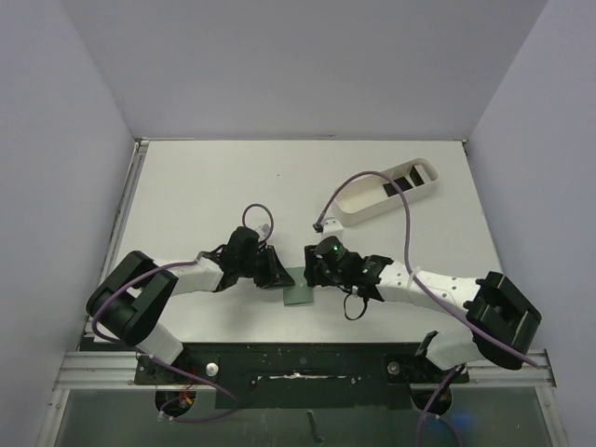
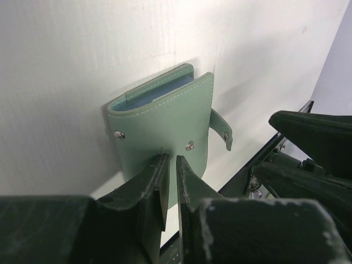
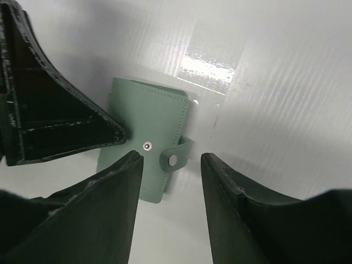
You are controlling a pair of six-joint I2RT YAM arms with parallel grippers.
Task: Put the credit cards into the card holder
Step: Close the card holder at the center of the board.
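On the white table [image 1: 205,186], the small grey-green leather folding card holder [image 2: 165,121] lies near the front edge, between the two arms. We see the left gripper [image 2: 171,162] with its black fingers nearly together, over the face of the front cover, which stands slightly off the back and shows the bluish inner pockets [image 2: 154,96]. The right gripper [image 3: 170,159] hangs above the snap tab [image 3: 175,157], its fingers apart and holding nothing. Thin black rectangular credit cards [image 1: 410,175] lie in the long white oblong tray [image 1: 358,216], well apart at the far right
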